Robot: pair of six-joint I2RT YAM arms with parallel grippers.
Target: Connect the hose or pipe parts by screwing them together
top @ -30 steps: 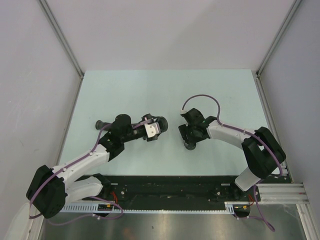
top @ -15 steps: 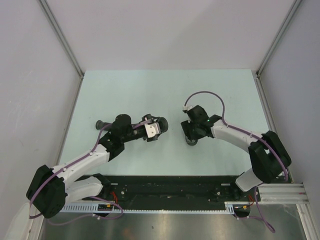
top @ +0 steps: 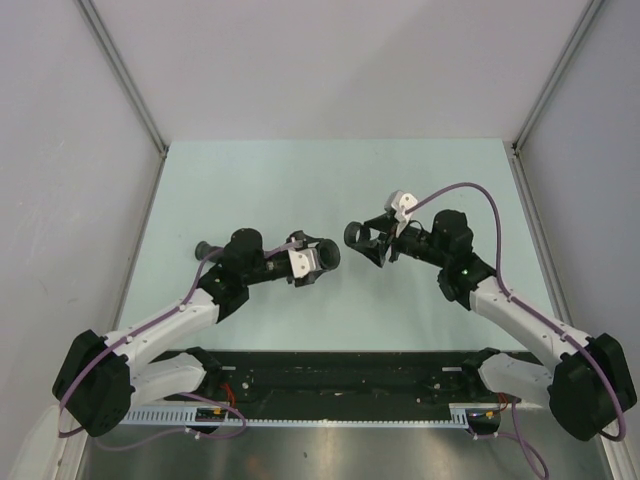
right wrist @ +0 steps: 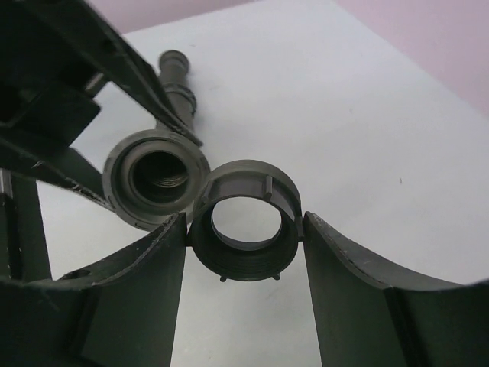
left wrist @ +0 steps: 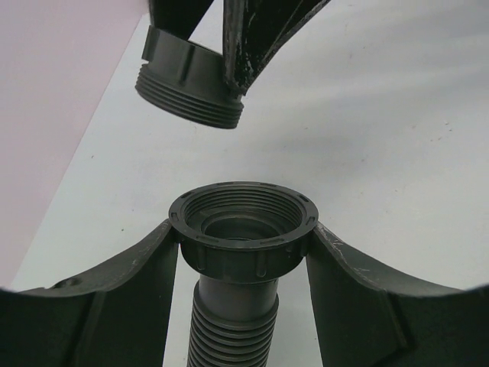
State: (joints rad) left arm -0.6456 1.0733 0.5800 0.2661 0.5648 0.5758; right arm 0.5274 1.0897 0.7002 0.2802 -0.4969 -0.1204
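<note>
The hose or pipe parts are two black pieces, both held off the table. The ribbed tube (left wrist: 231,325) ends in a wide collar (left wrist: 243,229) threaded inside, and my left gripper (left wrist: 243,243) is shut on that collar. The tube's tail (top: 203,247) trails left. My right gripper (right wrist: 244,229) is shut on the ring nut (right wrist: 243,223), a short threaded ring. In the top view the ring nut (top: 356,236) hangs just right of the collar (top: 325,257), a small gap between them. In the left wrist view the ring nut (left wrist: 191,84) shows above the collar's open mouth, slightly left of it.
The pale green table (top: 300,180) is bounded by grey walls with metal rails at the left (top: 130,90) and right (top: 555,90). A purple cable (top: 470,195) loops above the right wrist. The arm bases stand on the black bar (top: 330,375) at the near edge.
The right arm has lifted the ring nut off the table, swung out and turned it toward the collar in the left gripper. The left arm has hardly moved.
</note>
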